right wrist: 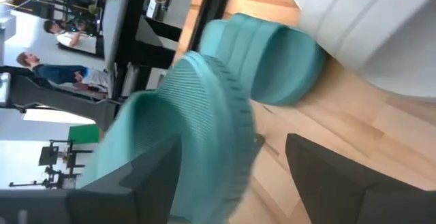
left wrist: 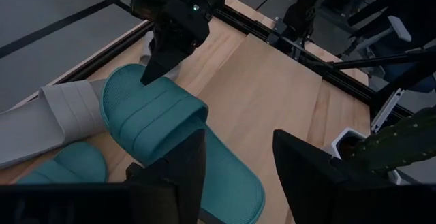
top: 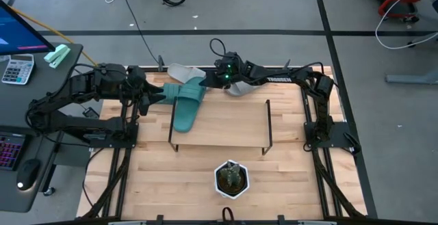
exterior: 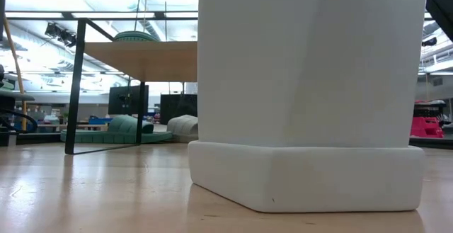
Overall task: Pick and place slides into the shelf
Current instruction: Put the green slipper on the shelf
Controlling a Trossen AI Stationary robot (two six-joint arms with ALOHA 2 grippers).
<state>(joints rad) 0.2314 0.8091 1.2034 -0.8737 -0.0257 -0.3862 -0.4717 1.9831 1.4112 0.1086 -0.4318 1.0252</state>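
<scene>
We note a white planter (top: 231, 178) nearest, then the shelf (top: 219, 122), one teal slide (top: 186, 110) across its left edge. Beyond lie another teal slide (left wrist: 65, 166) and grey slides (top: 183, 72). Left gripper (top: 159, 95) partly open beside the slide; right gripper (top: 205, 81) open at its heel.

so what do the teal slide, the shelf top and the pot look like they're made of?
Teal slide: looks like soft moulded foam, matte, with ridged strap and ribbed sole edge. Shelf: light wood board with visible grain, satin finish, on thin black legs, probably metal. Plant pot: white, smooth and faceted, faintly glossy; ceramic or plastic, can't tell which.
</scene>
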